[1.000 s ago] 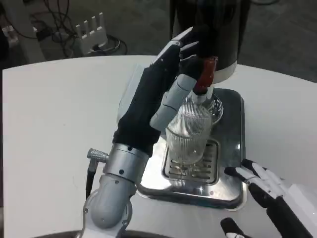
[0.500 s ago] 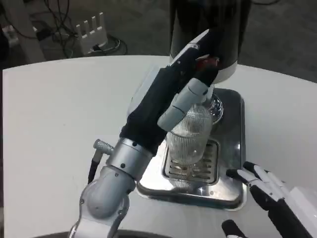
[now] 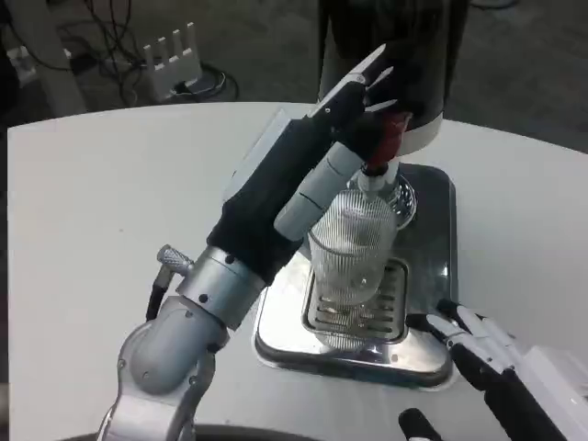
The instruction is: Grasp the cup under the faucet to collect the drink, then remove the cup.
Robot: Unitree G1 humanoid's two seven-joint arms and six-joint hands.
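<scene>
The ribbed glass cup (image 3: 352,246) stands on the grille of the steel drip tray (image 3: 432,276), directly beneath the faucet (image 3: 377,179) of the dark dispenser (image 3: 395,46) at the far side of the table (image 3: 101,211). The left hand (image 3: 344,138) reaches to the red tap handle (image 3: 393,133), fingers at it; whether they clasp it cannot be told. The right hand (image 3: 482,354) waits near right, fingers spread, empty. Judging by this, filling is underway; removing the cup remains.

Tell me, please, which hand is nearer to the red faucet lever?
The left. The left hand is up at the red faucet lever, fingers reaching it above the ribbed glass cup. The right hand waits low by the tray's front right corner.
</scene>
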